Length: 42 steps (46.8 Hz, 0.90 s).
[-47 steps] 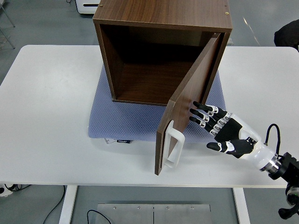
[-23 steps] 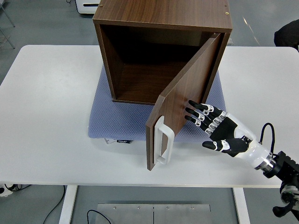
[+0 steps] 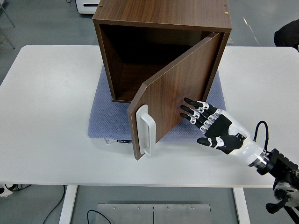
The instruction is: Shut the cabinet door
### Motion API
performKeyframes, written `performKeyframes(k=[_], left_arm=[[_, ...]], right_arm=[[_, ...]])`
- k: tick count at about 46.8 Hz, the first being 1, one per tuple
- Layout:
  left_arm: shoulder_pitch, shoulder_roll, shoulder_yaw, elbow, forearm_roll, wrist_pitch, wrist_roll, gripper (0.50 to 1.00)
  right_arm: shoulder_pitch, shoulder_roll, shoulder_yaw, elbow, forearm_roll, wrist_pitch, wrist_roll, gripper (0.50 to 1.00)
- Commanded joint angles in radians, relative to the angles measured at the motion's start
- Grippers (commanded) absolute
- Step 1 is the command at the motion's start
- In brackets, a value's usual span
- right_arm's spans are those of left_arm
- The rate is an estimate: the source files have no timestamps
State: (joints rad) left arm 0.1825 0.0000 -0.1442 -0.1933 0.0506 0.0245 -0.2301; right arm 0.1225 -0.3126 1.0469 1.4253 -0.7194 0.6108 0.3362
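A dark brown wooden cabinet point(image 3: 159, 18) stands on a blue-grey mat point(image 3: 112, 119) at the table's middle back. Its door point(image 3: 180, 88), hinged on the right side, stands about half open and angles toward the table's front left. A white handle point(image 3: 144, 129) sits on the door's free edge. My right hand point(image 3: 205, 123) is open, fingers stretched out flat, with the fingertips point(image 3: 186, 108) touching the door's outer face low down. The cabinet's inside looks empty. My left arm is out of sight.
The white table point(image 3: 46, 93) extends to both sides of the cabinet. A dark object point(image 3: 287, 33) shows at the far right edge behind the table. A white box point(image 3: 86, 5) stands on the floor at the top.
The door has swung leftward, toward the cabinet's opening, with its handle edge moving left. My right hand has followed it leftward, fingertips staying on the door's face.
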Motion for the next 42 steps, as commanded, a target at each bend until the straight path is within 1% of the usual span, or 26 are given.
performKeyframes(k=[1,29,42], left_arm=[[0.000,0.000,0.000,0.000,0.000,0.000,0.000,1.000],[0.000,0.000,0.000,0.000,0.000,0.000,0.000,1.000],[0.000,0.000,0.000,0.000,0.000,0.000,0.000,1.000]], right_arm=[[0.009,0.003,-0.007,-0.002,0.000,0.000,0.000,1.000],[0.049,0.069,-0.013,-0.043,0.003,0.000,0.001,1.000],[0.066,0.084,-0.015,-0.054,0.003,0.000,0.001,1.000]])
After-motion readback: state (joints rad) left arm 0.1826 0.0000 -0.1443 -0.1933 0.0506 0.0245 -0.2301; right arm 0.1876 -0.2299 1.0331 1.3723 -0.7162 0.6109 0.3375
